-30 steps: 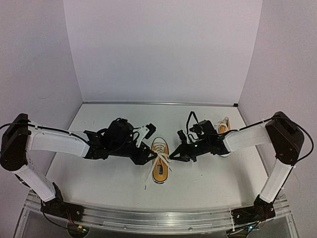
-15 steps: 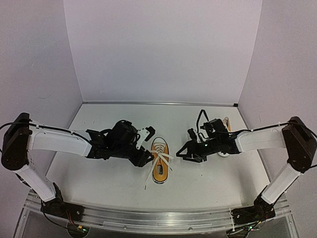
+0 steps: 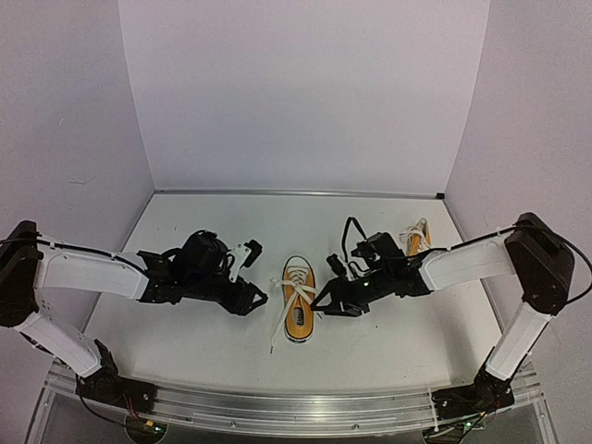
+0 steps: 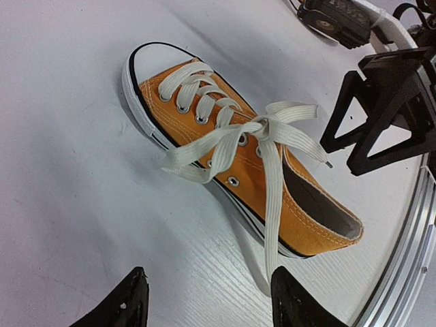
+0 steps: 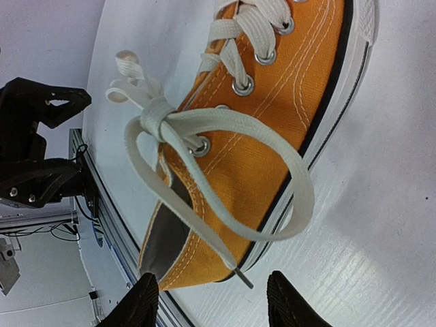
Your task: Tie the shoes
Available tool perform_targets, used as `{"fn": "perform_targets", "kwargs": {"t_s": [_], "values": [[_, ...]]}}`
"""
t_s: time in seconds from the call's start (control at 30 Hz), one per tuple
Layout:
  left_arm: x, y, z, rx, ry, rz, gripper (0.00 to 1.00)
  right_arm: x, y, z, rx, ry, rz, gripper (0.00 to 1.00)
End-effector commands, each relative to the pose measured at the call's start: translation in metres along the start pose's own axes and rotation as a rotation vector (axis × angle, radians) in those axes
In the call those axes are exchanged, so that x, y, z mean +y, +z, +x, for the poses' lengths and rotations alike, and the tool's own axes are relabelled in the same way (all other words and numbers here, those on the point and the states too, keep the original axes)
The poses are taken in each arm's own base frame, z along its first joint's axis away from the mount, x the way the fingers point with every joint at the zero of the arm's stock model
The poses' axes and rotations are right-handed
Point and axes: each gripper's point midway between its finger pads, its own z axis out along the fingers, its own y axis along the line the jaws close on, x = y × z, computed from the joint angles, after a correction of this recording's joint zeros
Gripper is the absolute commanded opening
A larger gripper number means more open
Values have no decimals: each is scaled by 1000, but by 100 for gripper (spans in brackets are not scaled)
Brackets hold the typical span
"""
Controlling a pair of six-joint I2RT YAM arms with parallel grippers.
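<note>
One orange-yellow shoe (image 3: 298,303) lies mid-table, toe pointing away, its white laces (image 4: 262,129) crossed in a knot over the tongue. One lace end (image 3: 277,331) trails left toward the table's front. My left gripper (image 3: 256,299) hangs open just left of this shoe (image 4: 272,197), nothing between its fingers (image 4: 129,303); the trailing lace passes beside the right finger. My right gripper (image 3: 325,303) is open at the shoe's right side (image 5: 272,136), with a lace loop (image 5: 300,204) and its tip lying in front of the jaws. The second shoe (image 3: 417,238) lies behind the right arm, mostly hidden.
The metal rail (image 3: 296,407) runs along the table's near edge, close behind the shoe's heel. White walls enclose the table on three sides. Each wrist view shows the other gripper across the shoe: the right gripper (image 4: 388,109) and the left gripper (image 5: 41,109).
Both grippers let go of the laces, which now lie slack. The left arm drew back to the left. The right gripper opened, swung away and came back beside the shoe.
</note>
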Motion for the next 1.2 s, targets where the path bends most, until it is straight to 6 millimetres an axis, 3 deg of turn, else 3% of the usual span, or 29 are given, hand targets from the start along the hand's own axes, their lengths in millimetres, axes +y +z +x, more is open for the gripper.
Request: {"fn": "perform_targets", "kwargs": {"t_s": [0.0, 0.1, 0.27, 0.37, 0.5, 0.6, 0.77, 0.97, 1.17], "values": [[-9, -15, -19, -92, -16, 42, 61, 18, 15, -19, -8, -69, -40, 54], [-7, -17, -12, -85, -21, 34, 61, 28, 25, -21, 13, -89, -68, 51], [-2, -23, 2, -84, -43, 29, 60, 75, 33, -21, 36, -148, -147, 37], [1, -25, 10, -79, -55, 24, 59, 90, 34, -27, 28, -163, -157, 30], [2, -26, 18, -74, -61, 22, 58, 96, 41, -33, 22, -164, -146, 29], [1, -25, 23, -76, -58, 36, 56, 85, 56, -37, 32, -147, -114, 30], [-20, -22, 30, -75, 15, 132, 50, 80, 75, -46, 43, -136, -106, 31], [-32, -3, 44, -16, 77, 156, 51, 101, 62, -47, 47, -162, -156, 37], [-39, 16, 48, 14, 115, 139, 53, 131, 26, -43, 22, -194, -219, 46]]}}
